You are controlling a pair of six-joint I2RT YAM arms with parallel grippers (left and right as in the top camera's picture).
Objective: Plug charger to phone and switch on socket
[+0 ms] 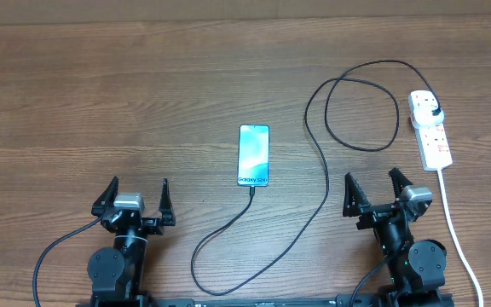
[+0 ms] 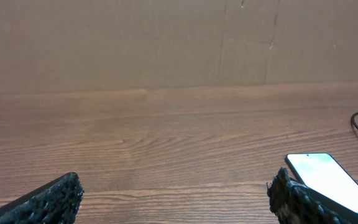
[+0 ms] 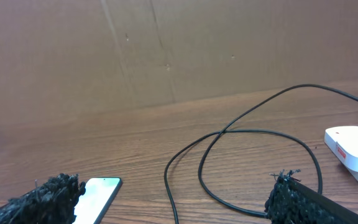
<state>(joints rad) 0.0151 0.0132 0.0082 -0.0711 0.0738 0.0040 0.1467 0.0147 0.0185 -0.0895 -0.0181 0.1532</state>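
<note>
The phone (image 1: 253, 155) lies flat at the table's middle, its light blue screen reading "Galaxy S24". The thin black charger cable (image 1: 320, 162) has its small end at the phone's near edge, loops across the table and ends in a white plug head (image 1: 432, 109) seated in the white socket strip (image 1: 430, 130) at the far right. My left gripper (image 1: 135, 200) is open and empty near the front left. My right gripper (image 1: 378, 192) is open and empty at the front right. The phone also shows in the left wrist view (image 2: 328, 180) and the right wrist view (image 3: 95, 196).
The strip's thick white cord (image 1: 455, 230) runs down the right side past my right arm. The black cable loops show in the right wrist view (image 3: 229, 155), with the strip's end (image 3: 353, 149) at right. A cardboard wall (image 2: 166, 43) backs the table.
</note>
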